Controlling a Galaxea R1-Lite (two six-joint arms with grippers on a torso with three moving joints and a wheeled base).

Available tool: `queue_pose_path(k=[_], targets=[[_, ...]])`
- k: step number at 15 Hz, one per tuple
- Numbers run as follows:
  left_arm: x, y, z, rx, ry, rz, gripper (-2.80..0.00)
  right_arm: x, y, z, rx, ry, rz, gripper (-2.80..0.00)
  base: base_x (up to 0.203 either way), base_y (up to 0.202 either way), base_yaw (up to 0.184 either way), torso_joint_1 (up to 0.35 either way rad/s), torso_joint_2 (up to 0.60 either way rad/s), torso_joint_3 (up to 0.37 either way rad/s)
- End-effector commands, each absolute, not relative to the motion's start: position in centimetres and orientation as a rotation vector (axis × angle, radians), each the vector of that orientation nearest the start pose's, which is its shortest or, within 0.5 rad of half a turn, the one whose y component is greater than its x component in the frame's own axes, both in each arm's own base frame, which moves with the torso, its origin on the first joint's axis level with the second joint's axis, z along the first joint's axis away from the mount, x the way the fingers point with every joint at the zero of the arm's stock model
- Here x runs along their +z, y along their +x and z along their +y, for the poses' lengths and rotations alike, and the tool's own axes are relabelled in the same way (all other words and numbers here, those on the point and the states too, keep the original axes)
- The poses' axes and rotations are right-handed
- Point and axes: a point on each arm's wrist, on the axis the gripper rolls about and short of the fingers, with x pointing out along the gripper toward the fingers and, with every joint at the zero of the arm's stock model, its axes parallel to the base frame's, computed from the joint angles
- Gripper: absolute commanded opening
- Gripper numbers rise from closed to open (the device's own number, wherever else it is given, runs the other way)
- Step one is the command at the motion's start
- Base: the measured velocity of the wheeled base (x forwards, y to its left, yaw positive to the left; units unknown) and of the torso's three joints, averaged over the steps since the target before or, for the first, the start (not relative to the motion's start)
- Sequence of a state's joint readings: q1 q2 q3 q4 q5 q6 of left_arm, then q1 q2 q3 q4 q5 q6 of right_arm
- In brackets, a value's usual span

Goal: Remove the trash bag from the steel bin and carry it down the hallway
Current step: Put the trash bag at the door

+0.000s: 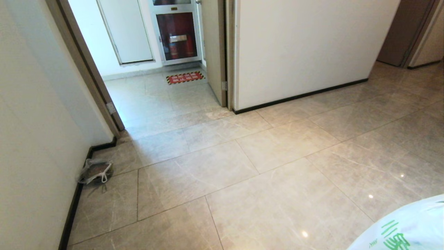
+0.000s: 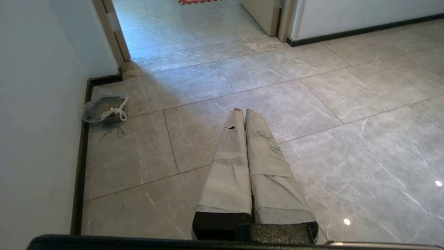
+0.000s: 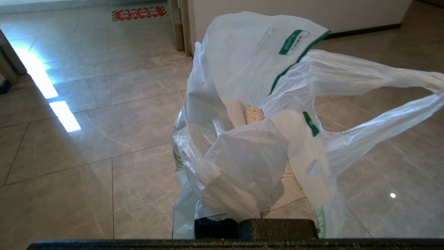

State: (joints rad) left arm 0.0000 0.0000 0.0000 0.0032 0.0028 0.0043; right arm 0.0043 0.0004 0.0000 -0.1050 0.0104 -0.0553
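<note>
Bag — R pincer clamped.

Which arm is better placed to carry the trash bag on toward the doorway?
The right. Its hand is shut on the trash bag, which drapes over it. The left hand is shut and empty over bare hallway tiles.

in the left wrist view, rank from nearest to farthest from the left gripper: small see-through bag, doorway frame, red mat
1. The small see-through bag, on the floor against the white wall's baseboard, to one side of the shut left gripper.
2. The doorway frame, beyond the bag, where the wall ends.
3. The red mat, past the doorway, on the floor of the space beyond.
</note>
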Motion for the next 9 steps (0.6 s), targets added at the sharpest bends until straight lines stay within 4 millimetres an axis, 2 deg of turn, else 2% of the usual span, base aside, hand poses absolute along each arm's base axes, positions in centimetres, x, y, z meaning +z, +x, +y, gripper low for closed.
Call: queue_pose_path(k=[1,9], targets=[[7.47,-2.27,0.01,0.003,0.000,0.006,-2.80,7.52,-2.01,0.01,0.013,-0.057,-0.066,-2.80,0.000,0.000,0.000,0.000,0.00,0.000],[7.52,-2.28,0.00,0.002,0.006,0.003,-2.80,7.50,-2.01,0.01,0.015,-0.055,-0.065,-2.80,0.000,0.000,0.000,0.000,0.00,0.000]])
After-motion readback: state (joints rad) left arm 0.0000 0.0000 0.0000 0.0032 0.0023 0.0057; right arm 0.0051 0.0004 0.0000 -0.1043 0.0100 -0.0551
